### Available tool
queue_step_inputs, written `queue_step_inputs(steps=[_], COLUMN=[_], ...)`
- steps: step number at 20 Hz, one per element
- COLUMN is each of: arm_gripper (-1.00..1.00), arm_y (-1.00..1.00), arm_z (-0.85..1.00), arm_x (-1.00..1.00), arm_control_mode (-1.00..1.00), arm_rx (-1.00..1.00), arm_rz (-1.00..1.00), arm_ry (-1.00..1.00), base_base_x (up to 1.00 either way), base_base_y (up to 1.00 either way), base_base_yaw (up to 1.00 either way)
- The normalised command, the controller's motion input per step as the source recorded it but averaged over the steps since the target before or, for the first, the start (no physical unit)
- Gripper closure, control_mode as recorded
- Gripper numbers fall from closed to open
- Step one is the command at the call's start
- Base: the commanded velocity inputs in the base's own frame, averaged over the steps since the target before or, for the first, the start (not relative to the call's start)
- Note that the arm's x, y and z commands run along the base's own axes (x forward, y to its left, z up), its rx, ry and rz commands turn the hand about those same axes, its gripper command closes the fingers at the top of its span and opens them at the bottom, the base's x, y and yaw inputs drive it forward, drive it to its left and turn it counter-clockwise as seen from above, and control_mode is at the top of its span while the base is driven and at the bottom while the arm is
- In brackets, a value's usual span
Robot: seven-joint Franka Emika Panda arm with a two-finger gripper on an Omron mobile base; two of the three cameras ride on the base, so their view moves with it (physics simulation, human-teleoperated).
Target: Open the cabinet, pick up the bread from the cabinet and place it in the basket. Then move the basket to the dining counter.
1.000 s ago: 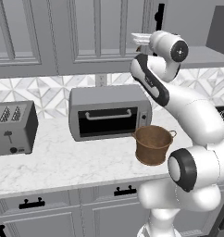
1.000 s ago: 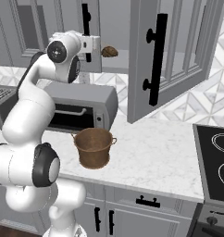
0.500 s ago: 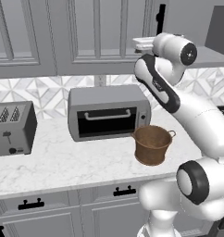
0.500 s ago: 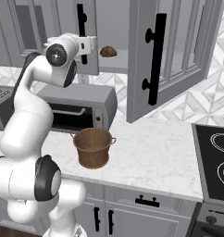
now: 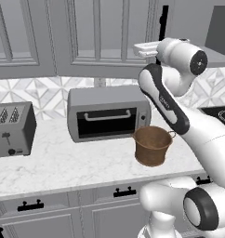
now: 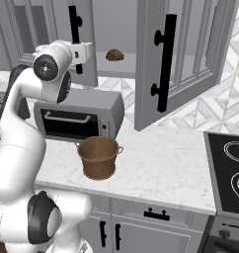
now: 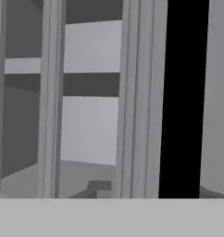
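**Cabinet door open, bread not yet collected; collision risk at the left-hand door**

The cabinet (image 6: 190, 59) is found with its right-hand door swung wide. The bread (image 6: 114, 55) is seen lying on the inner shelf, unheld, above and slightly behind the toaster oven (image 6: 79, 116). The basket (image 6: 98, 157) stands upright on the counter (image 6: 161, 163), just in front of the toaster oven and below the bread. No contents can be made out in it.

The claw (image 6: 88, 53) is held at shelf height, level with the bread and to the side of it, close against the black bar handle (image 6: 73, 29) of the left-hand door. Its jaws cannot be made out in any view, so whether it is open or closed cannot be told, nor whether anything is gripped.

In the hand view a door frame and the black handle (image 7: 183, 92) are seen at very close range, with the shelf beyond.

Risks, as judged:
- The left-hand door or its handle may be struck if the hand is moved sideways towards the bread without first being drawn clear.
- The bread, small and rounded, may be nudged deeper along the shelf by an off-centre approach.
- The basket may be tipped if the arm is lowered carelessly.
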Motion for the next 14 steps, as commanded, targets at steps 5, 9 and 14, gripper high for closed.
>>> queue_step_inputs(steps=[5,9,14], arm_gripper=[1.0,1.0,1.0], arm_y=[0.93,1.0,1.0], arm_z=[0.07,0.01,0.0], arm_x=[-0.9,-0.69,-0.65], arm_control_mode=[-1.0,-1.0,-1.0], arm_rx=[0.0,-0.04,-0.09], arm_rz=[0.0,0.0,0.0], arm_ry=[-0.01,0.0,0.0], base_base_x=[0.0,0.0,0.0], base_base_y=[0.0,0.0,0.0], base_base_yaw=[0.0,0.0,0.0])
